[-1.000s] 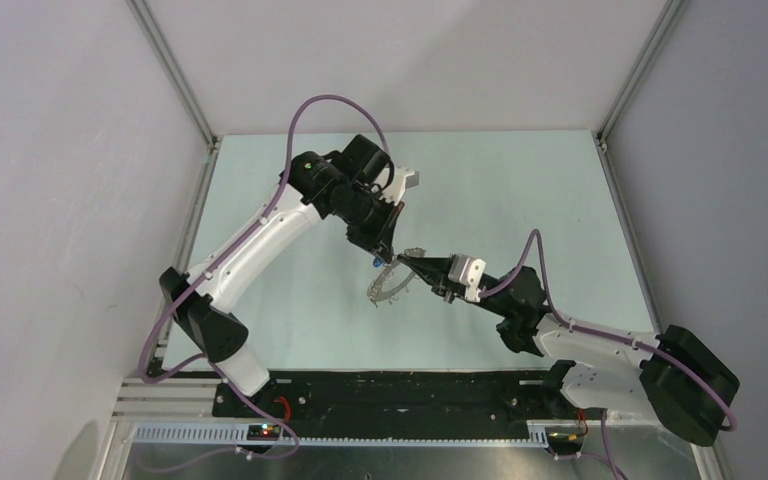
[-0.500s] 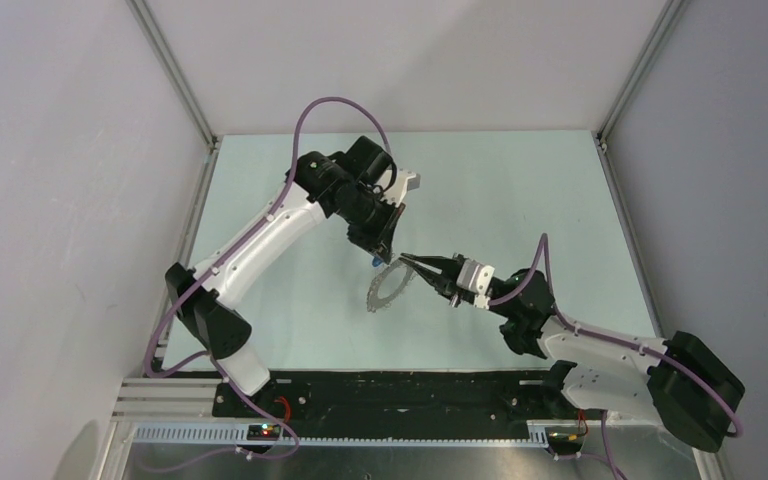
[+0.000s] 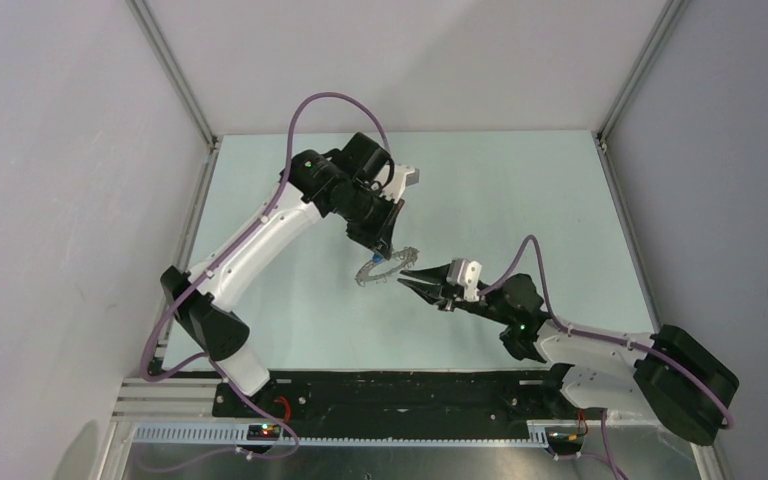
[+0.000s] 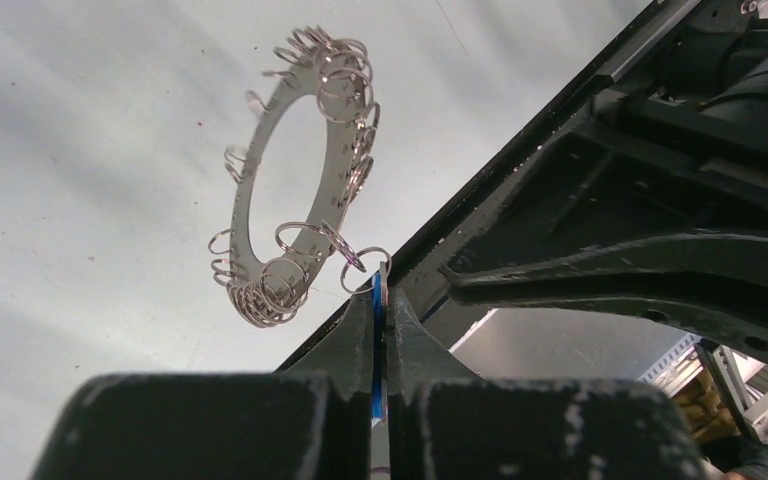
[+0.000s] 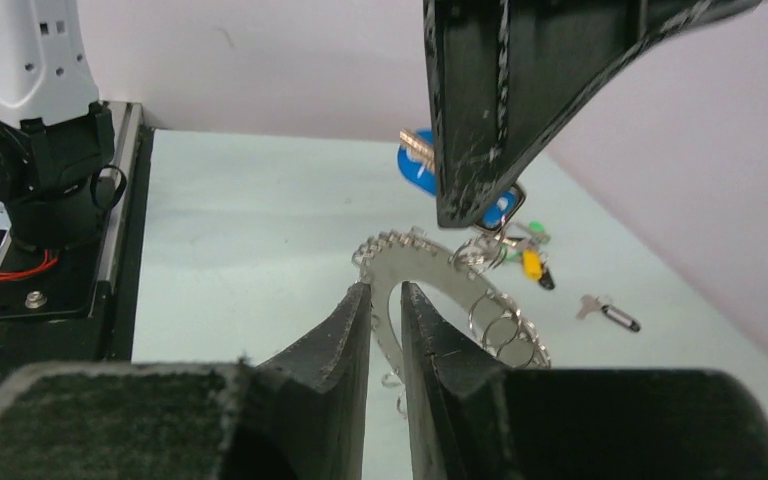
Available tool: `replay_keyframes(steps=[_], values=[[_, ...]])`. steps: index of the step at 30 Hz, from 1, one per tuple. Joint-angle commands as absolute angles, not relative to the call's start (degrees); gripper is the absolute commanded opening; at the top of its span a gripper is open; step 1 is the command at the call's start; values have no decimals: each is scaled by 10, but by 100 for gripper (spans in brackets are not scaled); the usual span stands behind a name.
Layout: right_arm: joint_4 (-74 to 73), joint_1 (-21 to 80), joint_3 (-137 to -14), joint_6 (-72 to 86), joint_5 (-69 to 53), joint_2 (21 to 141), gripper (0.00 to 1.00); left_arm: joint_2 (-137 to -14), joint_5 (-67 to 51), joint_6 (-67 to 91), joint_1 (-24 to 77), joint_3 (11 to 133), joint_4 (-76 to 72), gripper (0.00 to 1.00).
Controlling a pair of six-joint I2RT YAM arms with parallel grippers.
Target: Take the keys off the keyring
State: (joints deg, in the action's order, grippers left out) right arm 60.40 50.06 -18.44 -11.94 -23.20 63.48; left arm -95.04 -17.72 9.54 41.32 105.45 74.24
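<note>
The keyring (image 3: 384,268) is a flat grey metal hoop (image 4: 245,215) fringed with small wire rings (image 4: 265,295), and it hangs in the air. My left gripper (image 4: 378,292) is shut on a thin blue-headed key (image 5: 418,166) that is linked to the hoop by one small ring. In the top view this gripper (image 3: 378,250) sits just above the hoop. My right gripper (image 5: 385,292) reaches in from the right (image 3: 407,279). Its jaws stand slightly apart, and the hoop's band (image 5: 422,262) lies in line with the gap, unpinched. No other keys show on the hoop.
In the right wrist view, a yellow-and-green tagged key (image 5: 530,258) and a small key with a black end (image 5: 610,313) lie loose on the pale green table (image 3: 520,200) beyond the hoop. Grey walls close the cell at the back and both sides.
My right gripper's jaws have parted and let go of the hoop, and it has moved down a little. The hoop has swung flatter under the left gripper, which stays shut.
</note>
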Motion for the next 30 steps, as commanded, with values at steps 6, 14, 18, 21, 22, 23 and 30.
replay_keyframes(steps=[6, 14, 18, 21, 22, 23, 30], values=[[661, 481, -197, -81, -216, 701, 22, -919, -191, 99, 409, 1088, 732, 0], [657, 452, -210, -77, -225, 704, 33, -918, -201, 99, 409, 1087, 732, 0], [654, 445, -217, -78, -233, 702, 36, -918, -202, 99, 409, 1087, 732, 0], [654, 443, -220, -78, -244, 698, 37, -919, -202, 99, 410, 1091, 731, 0], [655, 442, -221, -77, -252, 696, 37, -920, -202, 100, 410, 1091, 732, 0], [659, 443, -222, -75, -257, 695, 38, -921, -201, 100, 409, 1092, 732, 0], [661, 446, -222, -71, -282, 670, 38, -922, -202, 106, 409, 1096, 731, 0]])
